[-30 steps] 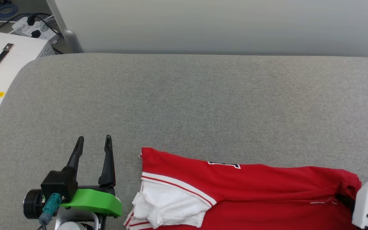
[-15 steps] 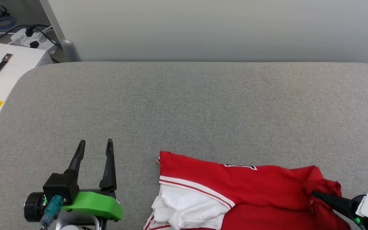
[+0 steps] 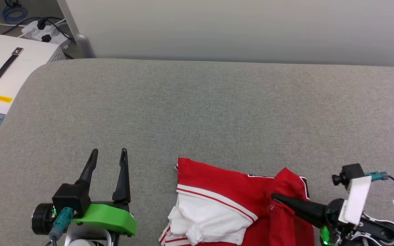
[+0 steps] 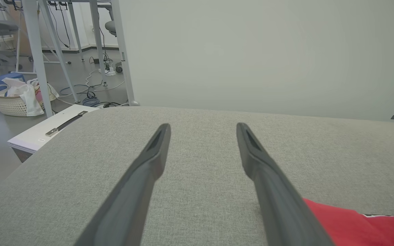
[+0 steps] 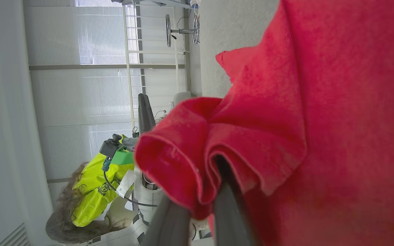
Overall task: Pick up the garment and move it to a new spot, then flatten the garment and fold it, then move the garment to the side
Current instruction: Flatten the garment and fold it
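Note:
The garment [image 3: 224,186] is a red shirt with a white sleeve. It lies at the near edge of the grey padded table [image 3: 197,109]. My right gripper [image 3: 274,197] comes in from the right, shut on the garment's red right edge, which is doubled over leftward onto the body. In the right wrist view, the red cloth [image 5: 320,102] bunches around the closed fingers [image 5: 229,208]. My left gripper [image 3: 109,152] is held open well above the bare table left of the garment, apart from it. The left wrist view has a red corner [image 4: 354,229] beside its right finger [image 4: 268,184].
A white case with a black handle [image 3: 9,71] and a power strip [image 3: 44,32] sit beyond the table's far left corner. A pale wall panel [image 3: 238,27] runs behind the table. A person in a yellow-green vest [image 5: 91,191] appears in the right wrist view.
My right gripper has moved left with the garment's right edge, folding it over the body. The head camera has shifted slightly. The left gripper has stayed open in place.

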Tool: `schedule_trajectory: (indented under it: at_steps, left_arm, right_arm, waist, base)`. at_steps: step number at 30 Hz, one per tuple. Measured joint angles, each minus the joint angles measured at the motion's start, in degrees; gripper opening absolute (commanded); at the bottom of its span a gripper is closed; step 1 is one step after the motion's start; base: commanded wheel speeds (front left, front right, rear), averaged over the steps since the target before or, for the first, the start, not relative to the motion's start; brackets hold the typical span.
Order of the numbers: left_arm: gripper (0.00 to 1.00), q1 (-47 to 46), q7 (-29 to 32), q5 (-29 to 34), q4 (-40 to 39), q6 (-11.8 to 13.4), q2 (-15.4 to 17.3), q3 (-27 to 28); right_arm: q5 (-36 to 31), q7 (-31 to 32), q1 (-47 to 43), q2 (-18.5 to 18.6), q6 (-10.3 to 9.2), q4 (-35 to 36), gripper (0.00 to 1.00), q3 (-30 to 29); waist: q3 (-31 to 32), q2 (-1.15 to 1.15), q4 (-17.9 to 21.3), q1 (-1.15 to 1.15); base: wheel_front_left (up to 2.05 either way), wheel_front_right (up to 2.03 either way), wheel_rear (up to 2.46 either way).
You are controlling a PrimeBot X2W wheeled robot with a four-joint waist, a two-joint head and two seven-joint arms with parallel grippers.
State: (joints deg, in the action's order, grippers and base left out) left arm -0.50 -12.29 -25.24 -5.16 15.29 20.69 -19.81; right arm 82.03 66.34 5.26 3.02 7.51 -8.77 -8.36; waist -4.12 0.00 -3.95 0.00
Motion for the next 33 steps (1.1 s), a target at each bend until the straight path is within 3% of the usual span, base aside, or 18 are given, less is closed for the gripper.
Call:
schedule_trajectory:
  at_steps: [10, 19, 21, 22, 28, 33]
  left_arm:
    - [1.00, -3.62, -0.64, 0.00, 0.62, -0.94, -0.97, -0.40]
    - [1.00, -6.93, -1.59, 0.58, 1.74, -2.02, -2.18, -0.46]
    - [1.00, -7.26, -1.83, 0.59, 2.44, -2.44, -2.55, -0.44]
    - [1.00, -7.31, -1.87, 0.60, 2.68, -2.46, -2.67, -0.45]
    - [1.00, -7.39, -2.26, 1.02, 4.03, -3.02, -2.76, -0.08]
    - [1.00, -7.36, -2.30, 1.02, 4.69, -3.28, -2.76, 0.24]
  right_arm:
    - [5.00, -10.07, 4.63, -0.16, -0.01, -0.64, 0.00, 19.17]
    - [0.33, -18.06, 8.98, -0.20, -0.02, -3.36, 0.00, 27.27]
    - [-0.97, -19.83, 9.14, -0.22, -0.03, -4.49, 0.72, 28.51]
    - [-1.05, -20.14, 9.14, -0.23, -0.03, -4.95, 1.00, 29.05]
    - [-2.29, -23.85, 9.16, 0.08, -0.04, -3.46, 1.00, 30.75]
    - [-5.50, -28.98, 8.93, 2.88, -0.04, 2.01, 1.00, 31.27]
  waist:
    - [-4.35, 0.00, -2.12, 0.00]
    - [-8.98, 0.00, -3.03, 0.01]
    - [-9.78, 0.00, -3.06, 0.01]
    - [-10.02, 0.00, -3.05, 0.01]
    - [-9.85, 0.00, -2.22, 0.01]
    - [-8.45, 0.00, -1.52, 0.01]
  base:
    - [0.00, 0.00, 0.00]
    - [0.00, 0.00, 0.00]
    - [0.00, 0.00, 0.00]
    - [0.00, 0.00, 0.00]
    - [0.00, 0.00, 0.00]
    - [0.00, 0.00, 0.00]
